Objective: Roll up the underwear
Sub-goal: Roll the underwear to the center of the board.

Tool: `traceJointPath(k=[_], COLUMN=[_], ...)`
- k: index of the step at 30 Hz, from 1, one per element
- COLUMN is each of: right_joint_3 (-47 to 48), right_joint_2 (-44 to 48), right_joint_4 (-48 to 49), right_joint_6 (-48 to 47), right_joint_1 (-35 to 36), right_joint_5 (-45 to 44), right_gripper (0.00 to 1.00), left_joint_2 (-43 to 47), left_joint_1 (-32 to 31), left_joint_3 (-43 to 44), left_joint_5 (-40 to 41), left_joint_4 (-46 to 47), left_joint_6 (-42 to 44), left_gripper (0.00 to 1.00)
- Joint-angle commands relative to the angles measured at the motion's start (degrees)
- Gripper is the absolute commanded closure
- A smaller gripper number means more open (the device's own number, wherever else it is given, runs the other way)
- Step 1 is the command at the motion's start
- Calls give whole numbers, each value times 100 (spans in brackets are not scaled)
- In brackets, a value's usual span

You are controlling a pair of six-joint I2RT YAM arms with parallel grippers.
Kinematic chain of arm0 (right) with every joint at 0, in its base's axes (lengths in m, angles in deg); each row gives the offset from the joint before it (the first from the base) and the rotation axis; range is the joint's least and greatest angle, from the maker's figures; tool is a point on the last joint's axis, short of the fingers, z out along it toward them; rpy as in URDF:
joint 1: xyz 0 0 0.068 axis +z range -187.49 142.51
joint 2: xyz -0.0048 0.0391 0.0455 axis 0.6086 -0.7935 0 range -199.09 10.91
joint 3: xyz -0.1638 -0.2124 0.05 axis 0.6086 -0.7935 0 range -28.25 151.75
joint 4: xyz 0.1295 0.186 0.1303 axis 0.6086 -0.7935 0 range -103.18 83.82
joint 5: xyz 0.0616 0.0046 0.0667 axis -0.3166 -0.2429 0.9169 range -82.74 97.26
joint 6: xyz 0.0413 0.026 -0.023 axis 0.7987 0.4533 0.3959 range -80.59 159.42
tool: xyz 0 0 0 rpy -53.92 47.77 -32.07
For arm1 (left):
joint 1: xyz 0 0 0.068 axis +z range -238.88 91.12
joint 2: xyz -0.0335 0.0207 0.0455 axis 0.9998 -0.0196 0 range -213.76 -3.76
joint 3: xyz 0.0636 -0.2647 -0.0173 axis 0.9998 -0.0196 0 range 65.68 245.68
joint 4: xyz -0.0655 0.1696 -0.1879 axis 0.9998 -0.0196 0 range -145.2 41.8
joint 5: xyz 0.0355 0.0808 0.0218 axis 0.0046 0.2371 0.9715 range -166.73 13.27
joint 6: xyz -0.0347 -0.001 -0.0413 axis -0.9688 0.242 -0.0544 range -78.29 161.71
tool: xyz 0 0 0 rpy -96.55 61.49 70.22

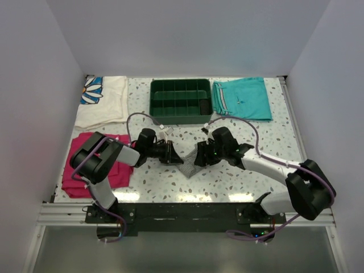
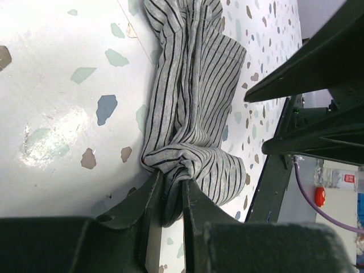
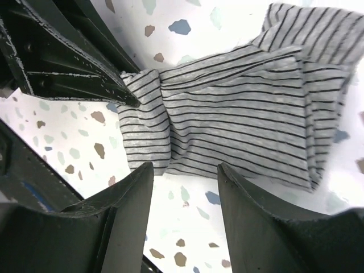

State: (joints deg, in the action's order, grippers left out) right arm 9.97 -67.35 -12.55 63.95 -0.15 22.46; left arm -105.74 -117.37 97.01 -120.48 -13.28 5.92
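Note:
The underwear (image 1: 187, 166), a small grey-and-white striped garment, lies bunched on the speckled table between my two grippers. In the left wrist view its near end (image 2: 193, 85) is gathered into a knot and pinched between my left gripper (image 2: 170, 181), which is shut on it. In the right wrist view the cloth (image 3: 239, 108) lies partly folded, flat on the table. My right gripper (image 3: 185, 168) hovers open just at its near edge, with nothing between the fingers. From above, the left gripper (image 1: 172, 154) and right gripper (image 1: 198, 158) face each other across the garment.
A green compartment tray (image 1: 181, 116) stands at the back centre, with teal shorts (image 1: 242, 98) to its right. A white flowered cloth (image 1: 105, 101) lies at the back left and a magenta cloth (image 1: 77, 170) at the front left beside the left arm.

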Motion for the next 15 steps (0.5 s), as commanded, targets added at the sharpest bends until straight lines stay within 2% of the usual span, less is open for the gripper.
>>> traceJointPath(k=[1, 9, 15], right_joint_3=[431, 1153, 1390], right_joint_2=[224, -207, -462], right_joint_4=[-742, -1191, -1279], right_joint_6=[-563, -828, -1073], right_joint_1=[369, 1854, 2330], right_joint_5=[-763, -2572, -2926], right_gripper=[46, 45, 44], left_joint_2=[186, 476, 617], left_joint_1=[-148, -473, -482], left_joint_3=[162, 374, 531], left_joint_5=[603, 1385, 1702], left_joint_4=[-907, -1795, -2409], left_joint_6=[99, -516, -798], left_gripper=[98, 98, 98])
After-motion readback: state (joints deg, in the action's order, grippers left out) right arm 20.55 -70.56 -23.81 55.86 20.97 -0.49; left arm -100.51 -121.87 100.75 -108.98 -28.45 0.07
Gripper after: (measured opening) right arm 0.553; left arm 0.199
